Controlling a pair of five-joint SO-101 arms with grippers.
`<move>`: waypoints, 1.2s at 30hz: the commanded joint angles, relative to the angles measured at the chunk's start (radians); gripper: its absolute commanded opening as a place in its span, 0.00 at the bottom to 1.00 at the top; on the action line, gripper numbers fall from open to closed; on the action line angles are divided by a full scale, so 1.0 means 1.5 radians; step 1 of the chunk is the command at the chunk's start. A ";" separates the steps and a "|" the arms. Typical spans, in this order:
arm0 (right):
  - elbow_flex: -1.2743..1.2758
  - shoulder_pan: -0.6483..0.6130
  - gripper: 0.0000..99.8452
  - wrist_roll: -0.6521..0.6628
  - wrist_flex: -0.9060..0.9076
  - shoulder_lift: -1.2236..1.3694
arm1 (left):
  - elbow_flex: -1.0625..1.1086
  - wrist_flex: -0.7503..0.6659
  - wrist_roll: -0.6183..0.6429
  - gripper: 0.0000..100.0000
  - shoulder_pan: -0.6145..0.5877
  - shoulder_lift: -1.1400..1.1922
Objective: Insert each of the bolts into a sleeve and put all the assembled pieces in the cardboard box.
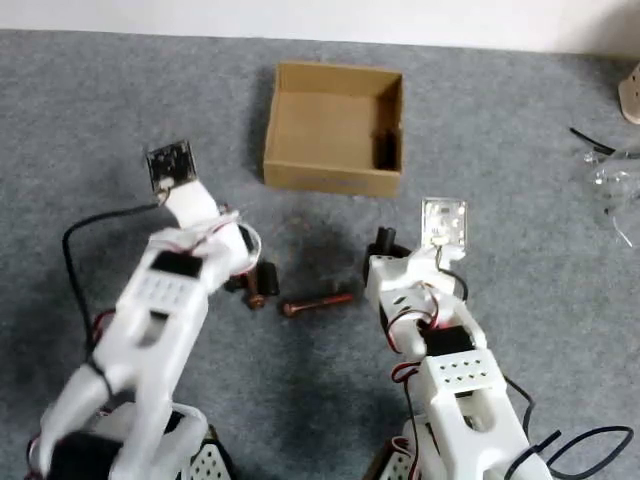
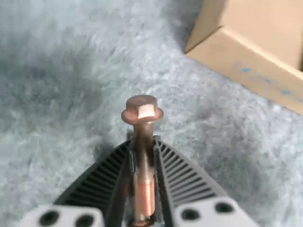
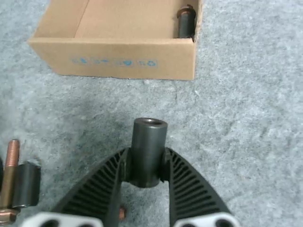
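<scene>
My left claw (image 2: pixel 142 146) is clamped on a bolt (image 2: pixel 143 112), head outward. My right claw (image 3: pixel 146 161) grips a sleeve (image 3: pixel 149 135) with its bore exposed, presumably for mating, near the cardboard box (image 3: pixel 118 61).

The bolt (image 2: pixel 142 113) loses its tail end between the fingers of the left gripper (image 2: pixel 143 144) and past the picture's edge. The sleeve (image 3: pixel 149 142) hides its base inside the right gripper (image 3: pixel 146 155); a coppery speck (image 3: pixel 122 213) between those fingers is too small to name. A second bolt (image 3: pixel 10 161) and second sleeve (image 3: pixel 27 189) are clipped by the edge. From above, a dark piece (image 1: pixel 386 150) in the four o'clock corner of the cardboard box (image 1: pixel 300 178) is too small to make out; a clear thing (image 1: pixel 610 180) at its three o'clock runs off the frame.
</scene>
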 commanded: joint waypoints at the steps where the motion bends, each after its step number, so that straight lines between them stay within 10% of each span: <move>1: -0.004 0.010 0.00 0.015 -0.057 -0.022 | 0.059 -0.056 -0.038 0.00 -0.003 -0.120; 24: -0.001 0.010 0.00 0.015 -0.061 -0.036 | 0.390 -0.072 -0.106 0.00 0.001 -0.752; 36: 0.217 -0.078 0.00 0.105 -0.056 -0.431 | 0.463 -0.133 -0.106 0.00 0.051 -0.856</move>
